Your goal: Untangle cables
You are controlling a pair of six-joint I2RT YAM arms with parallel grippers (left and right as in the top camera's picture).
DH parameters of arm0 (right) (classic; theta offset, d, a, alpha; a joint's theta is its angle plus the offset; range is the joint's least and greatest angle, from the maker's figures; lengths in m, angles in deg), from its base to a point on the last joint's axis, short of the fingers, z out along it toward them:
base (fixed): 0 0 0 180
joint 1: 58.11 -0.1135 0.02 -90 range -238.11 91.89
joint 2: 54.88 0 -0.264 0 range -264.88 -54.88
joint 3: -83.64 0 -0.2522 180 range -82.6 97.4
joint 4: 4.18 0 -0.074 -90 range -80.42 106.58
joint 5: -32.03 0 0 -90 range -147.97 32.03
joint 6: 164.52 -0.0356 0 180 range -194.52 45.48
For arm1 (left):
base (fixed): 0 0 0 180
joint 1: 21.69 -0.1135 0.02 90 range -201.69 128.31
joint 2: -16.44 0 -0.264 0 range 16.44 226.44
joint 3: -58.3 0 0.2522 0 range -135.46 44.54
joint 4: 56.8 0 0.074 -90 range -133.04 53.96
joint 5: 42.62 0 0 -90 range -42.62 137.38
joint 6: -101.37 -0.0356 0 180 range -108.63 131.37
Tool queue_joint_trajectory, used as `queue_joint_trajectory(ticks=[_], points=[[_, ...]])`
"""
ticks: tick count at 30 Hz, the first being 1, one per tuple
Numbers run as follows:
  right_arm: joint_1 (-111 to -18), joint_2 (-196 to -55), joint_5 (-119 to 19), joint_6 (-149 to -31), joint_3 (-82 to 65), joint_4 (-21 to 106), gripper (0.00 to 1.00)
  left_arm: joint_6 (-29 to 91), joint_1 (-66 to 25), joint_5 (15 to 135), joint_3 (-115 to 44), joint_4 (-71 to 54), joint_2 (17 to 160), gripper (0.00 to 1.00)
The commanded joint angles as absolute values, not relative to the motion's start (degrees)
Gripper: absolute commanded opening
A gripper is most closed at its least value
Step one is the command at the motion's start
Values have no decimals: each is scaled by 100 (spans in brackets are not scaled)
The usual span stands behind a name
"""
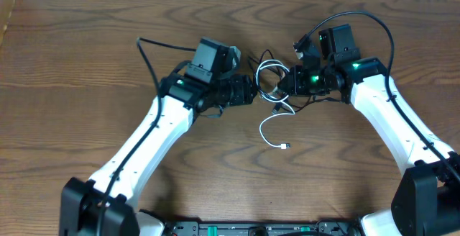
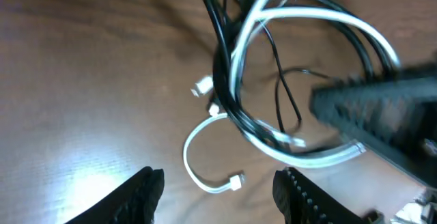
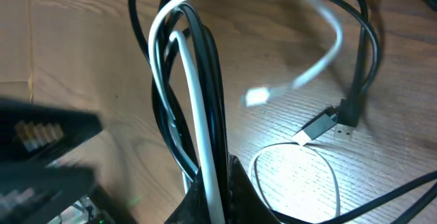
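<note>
- Right claw point(image 3: 213, 191) is clenched on the cables point(image 1: 271, 78), pinching white and black strands together where they cross.
- Left claw point(image 2: 218, 195) is released, nothing btwn its fingers, hovering just beside the bundle.
- Step in hand, as I read it: right holds, left picks one strand and draws it clear.
- I'd take the white cord point(image 1: 261, 129). Its tail is already loose on the table point(image 1: 86, 49), so it's the easiest to isolate.
- Grab one strand only, near the free end, and pull slowly away from the right claw. A fast tug would prob. tighten the loops.
- Watch the plugs, they could snag going through a loop.
- Cables sit mid-table btwn both claws, lifted by the right one.
- Look: thin black cords point(image 3: 212, 80) coiled w/ the white in a few overlapping loops. A black USB plug point(image 3: 321, 125) lies flat on the wood.
</note>
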State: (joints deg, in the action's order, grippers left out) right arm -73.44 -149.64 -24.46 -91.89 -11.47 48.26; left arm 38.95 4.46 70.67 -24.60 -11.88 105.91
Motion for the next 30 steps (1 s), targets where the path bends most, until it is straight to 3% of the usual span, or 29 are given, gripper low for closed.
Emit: queue_joint_trajectory(ticks=[1,8,12,18,20,26,30], points=[[-7375,-14886,-2244,-9071,-1114,4819,1,4384,448,6945,-2438,-1546,10993,56],[-7375,-14886,-2354,-9014,-1114,4839,1,4839,486,7931,-2438,-2432,11583,56],[-7375,-14886,-2384,-9014,-1114,4843,1,4883,492,7935,-2436,-2427,11710,35],[-7375,-14886,-2662,-9016,-1114,4893,1,4902,492,7933,-2436,-2425,11710,19],[-7375,-14886,-2843,-9025,-1114,4946,1,4904,492,7935,-2436,-2425,11708,8],[-7436,-15028,-4137,-9143,-1127,5101,1,4917,455,8145,-2438,-2519,11627,8],[-7449,-15222,-4290,-9141,-1160,5097,1,4917,302,8737,-2441,-2742,11493,8]])
